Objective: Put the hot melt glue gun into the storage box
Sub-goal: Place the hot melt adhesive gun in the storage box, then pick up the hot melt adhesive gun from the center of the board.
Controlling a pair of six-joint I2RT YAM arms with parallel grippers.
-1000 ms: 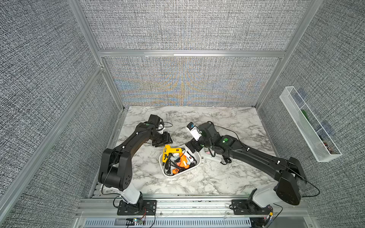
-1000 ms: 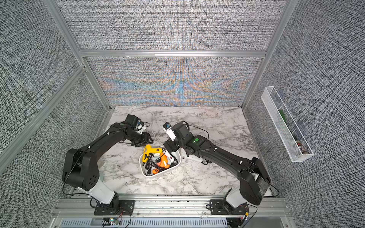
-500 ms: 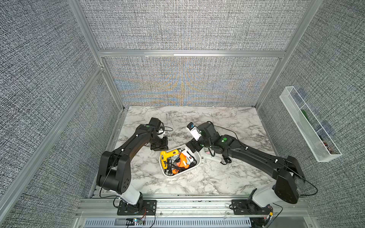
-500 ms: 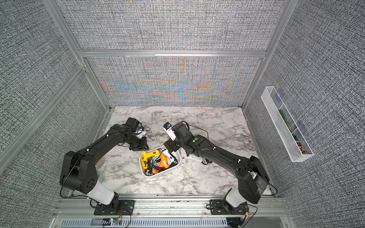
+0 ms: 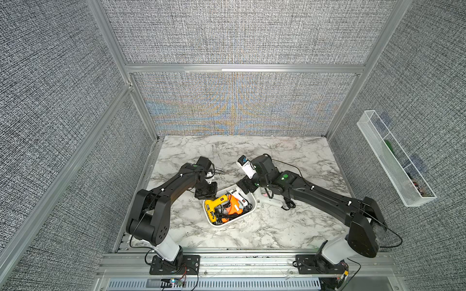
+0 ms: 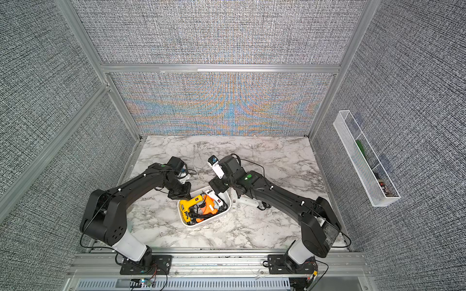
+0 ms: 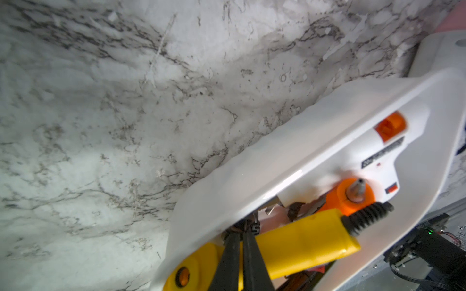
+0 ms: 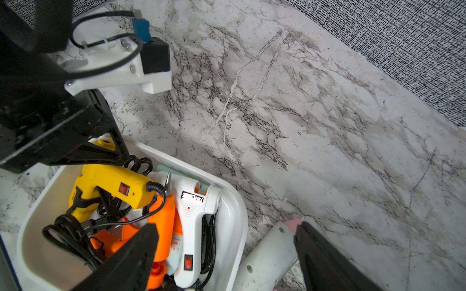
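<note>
Storage box (image 8: pixel 238 226), white glue gun (image 8: pixel 194 216) inside, black label (image 8: pixel 193 199) blurred, unreadable

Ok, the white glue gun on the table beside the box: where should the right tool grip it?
I'd take the white glue gun across its straight body, from above: it lies flat beside the storage box. The open right tool also spans the box rim, so shift outward.
</note>
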